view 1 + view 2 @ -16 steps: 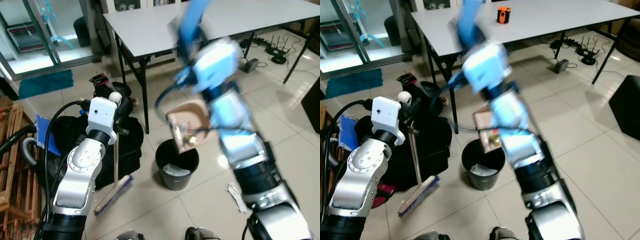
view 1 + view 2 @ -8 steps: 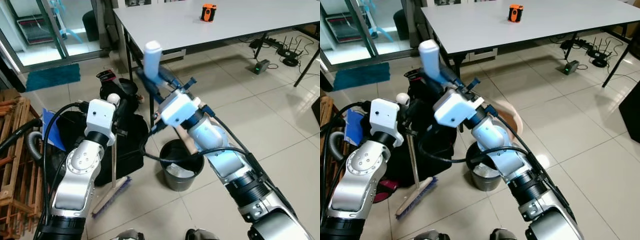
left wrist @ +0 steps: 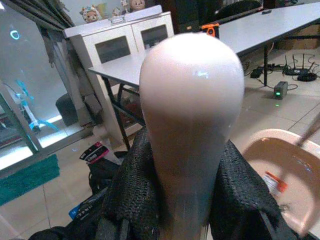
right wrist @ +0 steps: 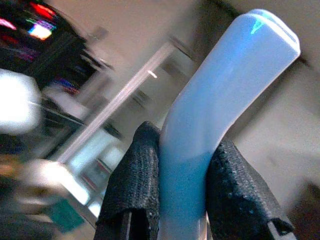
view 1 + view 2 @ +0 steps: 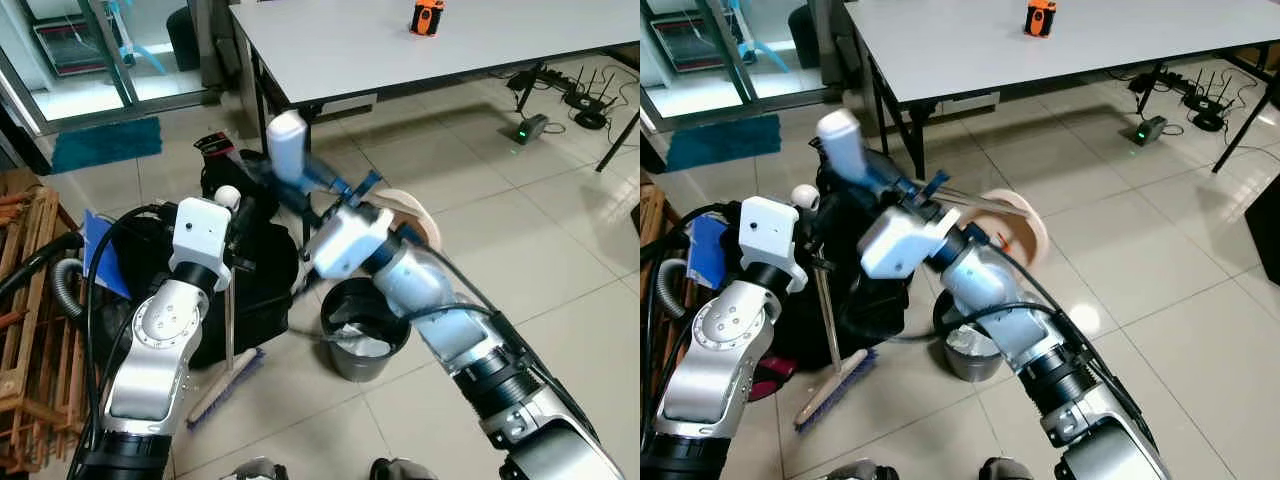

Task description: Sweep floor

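right gripper [image 4: 170, 200] clamping dustpan [image 5: 1015, 225] handle, holding pan up behind bin [image 5: 365, 320], clear of its opening | left gripper [image 3: 192, 200] clamping broom [image 5: 228, 340] upright; bristles resting on floor beside bin, on the robot's left

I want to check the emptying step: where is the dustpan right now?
The dustpan is held up by its blue handle in the right hand, beyond the black bin, not over it, in the middle of the head views, right of the broom.
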Motion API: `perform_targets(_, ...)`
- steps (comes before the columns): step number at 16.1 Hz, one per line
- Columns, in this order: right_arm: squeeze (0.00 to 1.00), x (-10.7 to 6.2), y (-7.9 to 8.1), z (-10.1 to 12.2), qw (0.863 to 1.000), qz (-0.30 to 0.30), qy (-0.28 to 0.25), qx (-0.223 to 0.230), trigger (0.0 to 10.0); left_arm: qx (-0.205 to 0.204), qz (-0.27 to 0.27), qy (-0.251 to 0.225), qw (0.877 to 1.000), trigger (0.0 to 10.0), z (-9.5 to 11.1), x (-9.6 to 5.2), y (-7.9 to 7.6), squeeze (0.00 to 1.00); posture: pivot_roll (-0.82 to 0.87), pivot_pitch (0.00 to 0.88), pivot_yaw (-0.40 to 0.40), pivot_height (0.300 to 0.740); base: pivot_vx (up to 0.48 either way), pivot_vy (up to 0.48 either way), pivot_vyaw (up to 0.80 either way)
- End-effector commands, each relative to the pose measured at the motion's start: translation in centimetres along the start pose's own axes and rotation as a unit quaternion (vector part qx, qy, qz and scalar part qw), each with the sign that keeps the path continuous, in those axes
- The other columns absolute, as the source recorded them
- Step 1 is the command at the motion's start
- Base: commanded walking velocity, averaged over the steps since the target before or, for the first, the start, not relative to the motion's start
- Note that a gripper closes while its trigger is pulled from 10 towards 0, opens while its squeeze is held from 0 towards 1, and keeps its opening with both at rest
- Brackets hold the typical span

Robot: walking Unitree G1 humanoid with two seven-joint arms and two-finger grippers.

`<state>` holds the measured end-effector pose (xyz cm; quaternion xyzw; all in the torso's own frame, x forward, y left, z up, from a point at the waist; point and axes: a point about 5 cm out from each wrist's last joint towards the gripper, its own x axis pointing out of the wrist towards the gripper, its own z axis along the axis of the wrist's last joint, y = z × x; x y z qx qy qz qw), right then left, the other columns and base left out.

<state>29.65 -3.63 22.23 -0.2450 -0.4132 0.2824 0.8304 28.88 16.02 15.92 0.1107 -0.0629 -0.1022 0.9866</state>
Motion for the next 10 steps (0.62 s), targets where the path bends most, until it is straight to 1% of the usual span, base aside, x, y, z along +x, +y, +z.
perform_targets(1, 0.00, 0.5, -3.2, 0.5, 0.998, -0.069, 0.000, -0.006, 10.0, 0.009, -0.004, -0.013, 1.000, 10.0, 0.6, -0.1, -0.1, 0.00, -0.03, 0.061, 0.016, 0.740, 0.000, 0.000, 0.00)
perform_targets(2, 0.00, 0.3, -5.3, 0.2, 0.993, -0.119, 0.023, -0.007, 10.0, 0.011, -0.006, -0.011, 1.000, 10.0, 0.5, -0.2, -0.1, 0.00, -0.03, 0.064, 0.018, 0.740, 0.000, 0.000, 0.00)
perform_targets(3, 0.00, -0.3, -7.4, 0.0, 0.986, -0.158, 0.042, -0.020, 10.0, 0.012, -0.007, -0.010, 1.000, 10.0, 0.4, -0.3, -0.3, 0.00, -0.03, 0.064, 0.021, 0.740, 0.000, 0.000, 0.00)
perform_targets(4, 0.00, -2.4, -12.1, -0.2, 0.969, -0.219, 0.099, -0.064, 10.0, 0.016, -0.012, -0.009, 1.000, 10.0, 0.2, -0.4, -0.8, 0.00, -0.05, 0.068, 0.029, 0.740, 0.000, 0.000, 0.00)
perform_targets(5, 0.00, -3.2, -13.4, 0.1, 0.964, -0.219, 0.117, -0.092, 10.0, 0.013, -0.016, -0.005, 1.000, 10.0, 0.0, -0.3, -1.0, 0.00, -0.06, 0.070, 0.033, 0.740, 0.000, 0.000, 0.00)
perform_targets(6, 0.00, -4.0, -14.5, 0.3, 0.959, -0.230, 0.132, -0.100, 10.0, 0.006, -0.016, -0.004, 1.000, 10.0, 0.0, -0.3, -1.2, 0.00, -0.06, 0.072, 0.036, 0.740, 0.000, -0.345, 0.00)
perform_targets(7, 0.00, -4.7, -15.1, 0.4, 0.955, -0.236, 0.149, -0.103, 10.0, -0.001, -0.016, -0.005, 1.000, 10.0, 0.1, -0.2, -1.4, 0.00, -0.07, 0.073, 0.038, 0.740, 0.000, -0.428, 0.00)
perform_targets(8, 0.00, -5.4, -15.6, 0.4, 0.949, -0.253, 0.165, -0.093, 10.0, -0.001, -0.020, -0.007, 1.000, 10.0, 0.2, -0.2, -1.7, 0.00, -0.07, 0.075, 0.038, 0.740, 0.000, -0.480, 0.00)
perform_targets(9, 0.00, -6.1, -15.8, 0.3, 0.943, -0.263, 0.181, -0.095, 10.0, -0.003, -0.023, -0.008, 1.000, 10.0, 0.2, -0.2, -1.9, 0.00, -0.07, 0.076, 0.038, 0.740, 0.000, -0.480, 0.00)
perform_targets(10, 0.00, -6.4, -15.9, 0.3, 0.941, -0.266, 0.186, -0.096, 10.0, -0.005, -0.024, -0.008, 1.000, 10.0, 0.2, -0.2, -2.0, 0.00, -0.07, 0.077, 0.039, 0.740, 0.000, -0.480, 0.00)
